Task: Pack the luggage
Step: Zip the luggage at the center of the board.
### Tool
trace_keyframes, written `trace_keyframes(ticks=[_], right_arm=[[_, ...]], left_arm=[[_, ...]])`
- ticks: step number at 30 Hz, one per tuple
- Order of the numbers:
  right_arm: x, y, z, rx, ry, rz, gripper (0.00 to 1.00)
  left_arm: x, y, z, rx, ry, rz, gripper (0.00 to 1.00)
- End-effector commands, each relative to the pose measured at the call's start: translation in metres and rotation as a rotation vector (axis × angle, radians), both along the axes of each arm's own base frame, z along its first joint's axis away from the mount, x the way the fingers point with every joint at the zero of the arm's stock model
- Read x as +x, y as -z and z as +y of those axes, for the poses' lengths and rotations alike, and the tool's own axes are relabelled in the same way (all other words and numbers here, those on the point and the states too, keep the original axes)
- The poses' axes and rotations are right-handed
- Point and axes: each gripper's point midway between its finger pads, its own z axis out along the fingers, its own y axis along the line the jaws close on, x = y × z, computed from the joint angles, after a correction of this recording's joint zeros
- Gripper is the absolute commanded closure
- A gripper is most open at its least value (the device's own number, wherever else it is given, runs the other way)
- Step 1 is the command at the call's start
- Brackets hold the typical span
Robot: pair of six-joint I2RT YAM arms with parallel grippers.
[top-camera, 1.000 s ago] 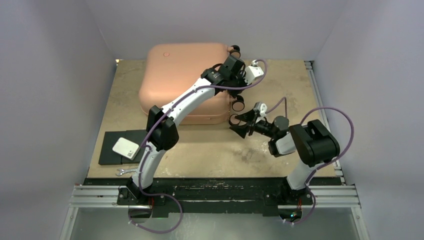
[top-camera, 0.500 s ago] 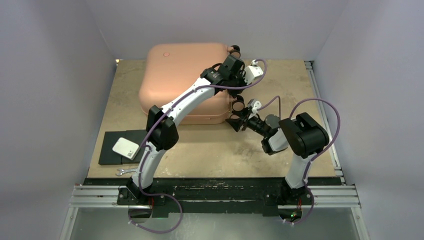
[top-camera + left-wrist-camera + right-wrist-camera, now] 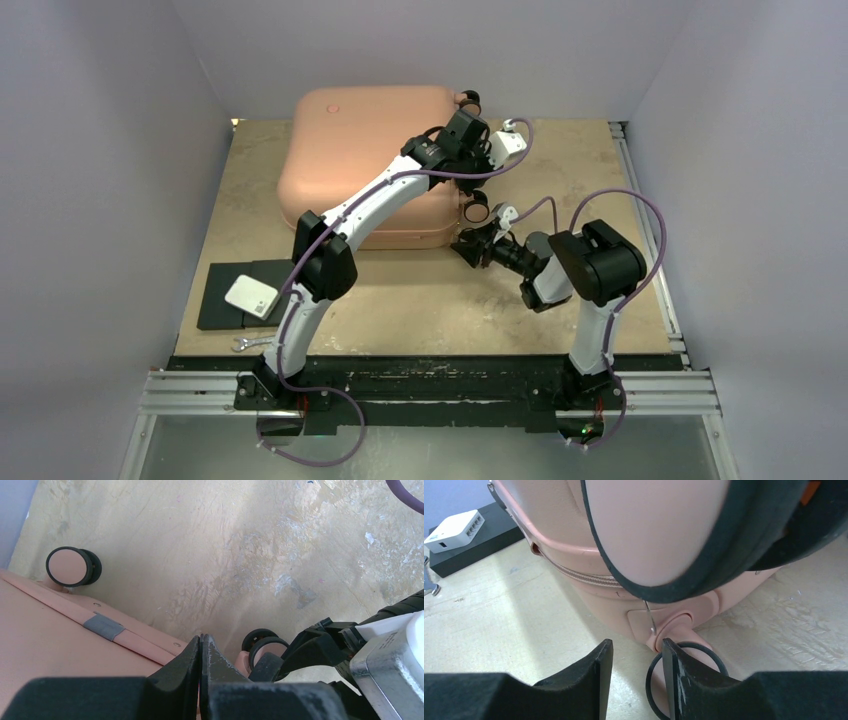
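Note:
The luggage (image 3: 365,150) is a salmon-pink hard-shell suitcase lying flat and closed at the back of the table. My left gripper (image 3: 201,645) is shut and empty, hovering over the suitcase's right edge between two wheels (image 3: 70,566) (image 3: 265,647). My right gripper (image 3: 468,245) is at the suitcase's near right corner, low over the table. In the right wrist view its jaws (image 3: 636,647) stand apart with nothing between them. A thin metal zipper pull (image 3: 650,617) hangs from the shell just above the gap. A small wheel (image 3: 689,667) sits behind the right finger.
A flat black pad (image 3: 220,300) with a white box (image 3: 252,297) on it lies at the near left, with a small wrench (image 3: 245,344) in front of it. Grey walls close in on three sides. A large wheel (image 3: 664,530) fills the top of the right wrist view.
The right arm has swung left toward the suitcase's near right corner, and its jaws have narrowed. The left arm has not moved.

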Motion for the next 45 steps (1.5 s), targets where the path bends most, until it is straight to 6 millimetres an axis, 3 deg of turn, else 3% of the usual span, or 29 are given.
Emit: trace_keyframes(ticks=[1, 19, 26, 30, 31, 37, 45], right_arm=[[-0.008, -0.089, 0.000, 0.150, -0.010, -0.396, 0.55], [0.002, -0.119, 0.000, 0.212, 0.018, -0.367, 0.53], [0.002, -0.116, 0.003, 0.212, -0.006, -0.359, 0.74], [0.005, -0.115, 0.003, 0.212, 0.005, -0.357, 0.98], [0.006, -0.114, 0.003, 0.206, 0.009, -0.351, 1.00], [0.028, -0.099, -0.009, 0.187, 0.128, -0.251, 1.00], [0.057, -0.086, -0.032, 0.258, 0.209, -0.063, 1.00]], left_arm=[[-0.016, 0.054, 0.054, 0.172, -0.101, 0.204, 1.00], [-0.019, 0.056, 0.055, 0.176, -0.099, 0.215, 1.00], [-0.019, 0.054, 0.054, 0.169, -0.096, 0.212, 1.00], [-0.020, 0.054, 0.054, 0.170, -0.094, 0.216, 1.00], [-0.019, 0.054, 0.054, 0.169, -0.094, 0.215, 1.00], [-0.024, 0.054, 0.054, 0.173, -0.072, 0.226, 1.00], [-0.040, 0.084, 0.070, 0.253, -0.052, 0.285, 1.00]])
